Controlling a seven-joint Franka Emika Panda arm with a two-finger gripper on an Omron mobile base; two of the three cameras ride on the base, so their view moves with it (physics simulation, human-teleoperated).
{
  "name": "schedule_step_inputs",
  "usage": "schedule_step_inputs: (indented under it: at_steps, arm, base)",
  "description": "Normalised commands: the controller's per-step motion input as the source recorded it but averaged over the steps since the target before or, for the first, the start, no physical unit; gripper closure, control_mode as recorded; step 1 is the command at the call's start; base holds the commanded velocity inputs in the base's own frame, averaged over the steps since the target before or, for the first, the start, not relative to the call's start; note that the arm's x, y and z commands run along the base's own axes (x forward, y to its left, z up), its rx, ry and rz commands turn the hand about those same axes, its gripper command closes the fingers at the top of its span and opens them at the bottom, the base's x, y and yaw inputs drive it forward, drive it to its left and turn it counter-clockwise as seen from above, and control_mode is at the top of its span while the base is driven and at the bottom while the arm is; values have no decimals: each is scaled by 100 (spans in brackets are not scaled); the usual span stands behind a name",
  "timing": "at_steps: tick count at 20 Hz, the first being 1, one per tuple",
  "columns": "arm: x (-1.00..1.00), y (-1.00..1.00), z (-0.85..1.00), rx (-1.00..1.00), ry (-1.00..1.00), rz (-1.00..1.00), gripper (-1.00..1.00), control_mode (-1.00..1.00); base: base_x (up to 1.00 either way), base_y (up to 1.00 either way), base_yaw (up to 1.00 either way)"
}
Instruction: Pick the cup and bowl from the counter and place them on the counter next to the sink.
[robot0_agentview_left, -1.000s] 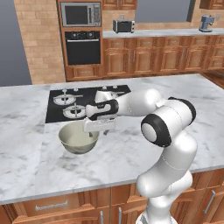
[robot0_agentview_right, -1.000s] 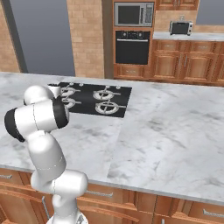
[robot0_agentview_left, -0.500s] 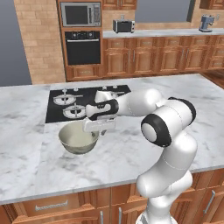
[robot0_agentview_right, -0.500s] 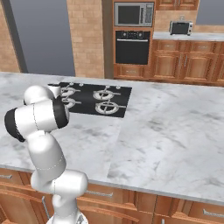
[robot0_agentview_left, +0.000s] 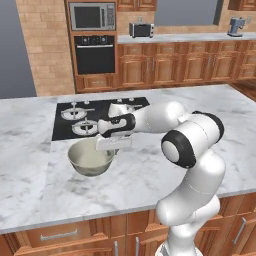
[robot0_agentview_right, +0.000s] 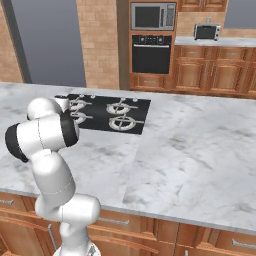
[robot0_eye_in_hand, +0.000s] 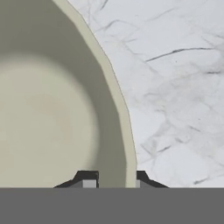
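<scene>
The bowl, grey-olive outside and cream inside, stands on the white marble counter just in front of the cooktop. My gripper reaches down over the bowl's right rim. In the hand view the bowl takes up the left side, and my gripper has one fingertip inside the rim and one outside, both pressed against the wall. The jaws are shut on the rim. The cup and the sink are out of view. In the right base view my own arm hides the bowl.
A black four-burner cooktop lies set into the counter right behind the bowl, also seen as the cooktop. Open marble counter stretches to the right. A wall oven, microwave and wooden cabinets stand across the aisle.
The jaws have closed from wide open onto the bowl's right rim. The arm and the bowl have stayed where they were.
</scene>
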Motion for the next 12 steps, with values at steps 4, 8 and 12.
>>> schedule_step_inputs:
  at_steps: [4,8,12]
  arm:
    - [1,-37,1,0,0,0,100,-100]
    - [-2,-46,24,7,-1,-5,100,-100]
    - [-10,-54,38,12,-2,-4,100,-100]
  base:
    - [0,0,0]
    - [0,0,0]
    - [0,0,0]
